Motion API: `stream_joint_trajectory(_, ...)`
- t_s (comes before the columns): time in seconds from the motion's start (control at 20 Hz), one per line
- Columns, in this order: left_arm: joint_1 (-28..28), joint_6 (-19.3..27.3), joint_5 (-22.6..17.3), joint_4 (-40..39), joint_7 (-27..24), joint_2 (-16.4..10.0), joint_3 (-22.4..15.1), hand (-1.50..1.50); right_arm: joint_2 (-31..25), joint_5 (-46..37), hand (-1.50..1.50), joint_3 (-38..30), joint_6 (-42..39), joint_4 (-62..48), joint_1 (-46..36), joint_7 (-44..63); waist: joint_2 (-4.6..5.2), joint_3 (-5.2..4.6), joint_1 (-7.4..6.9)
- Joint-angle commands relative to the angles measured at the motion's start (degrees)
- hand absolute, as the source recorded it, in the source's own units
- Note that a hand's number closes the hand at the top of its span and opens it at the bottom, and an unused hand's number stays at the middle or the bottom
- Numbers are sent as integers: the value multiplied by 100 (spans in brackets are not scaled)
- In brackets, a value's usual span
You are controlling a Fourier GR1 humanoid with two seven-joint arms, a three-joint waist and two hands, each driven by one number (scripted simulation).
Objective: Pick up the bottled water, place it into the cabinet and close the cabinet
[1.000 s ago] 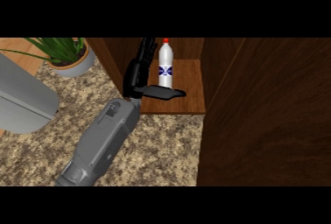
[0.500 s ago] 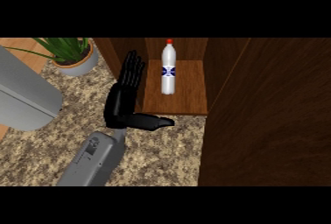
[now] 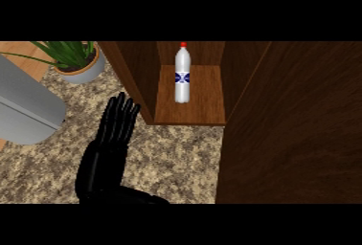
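Observation:
The bottled water (image 3: 182, 76), clear with a red cap and a blue label, stands on the wooden shelf (image 3: 201, 107) inside the open cabinet. Nothing touches it. My left hand (image 3: 102, 167) is low in the head view, over the granite counter, left of and below the cabinet opening. Its fingers (image 3: 120, 115) are straight and point toward the cabinet's left wall, and the thumb sticks out to the right. It holds nothing. The cabinet door (image 3: 297, 124) stands open and fills the right side. My right hand is not visible.
A potted green plant (image 3: 74, 60) sits at the back left beside the cabinet. A large light grey rounded object (image 3: 25, 110) lies at the left edge. Speckled counter (image 3: 176, 158) stretches between my hand and the open door.
My left hand has drawn back out of the cabinet toward the lower edge. The forearm has left the view, and the bottle stays on the shelf.

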State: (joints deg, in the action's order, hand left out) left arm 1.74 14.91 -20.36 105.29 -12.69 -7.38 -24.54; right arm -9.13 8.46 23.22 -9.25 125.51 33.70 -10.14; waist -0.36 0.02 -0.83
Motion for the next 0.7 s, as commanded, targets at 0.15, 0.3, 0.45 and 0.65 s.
stream_joint_trajectory(0.15,-920,-134,-274,1494,251,-562,292,-150,-611,-394,150,403,-480,217,-260,585,18,-5,6)
stream_joint_trajectory(0.3,-2110,-282,-196,1984,-273,-802,153,-150,-864,-818,150,826,-695,382,67,317,-14,-9,-31)
stream_joint_trajectory(0.45,-2470,-332,-314,2430,-293,-1019,444,-150,-870,-694,150,1113,-712,785,-77,865,0,-9,-49)
stream_joint_trajectory(0.65,-2750,-587,-540,2241,-609,-1003,738,-150,-692,-1632,150,2068,-460,920,12,821,-9,-10,57)
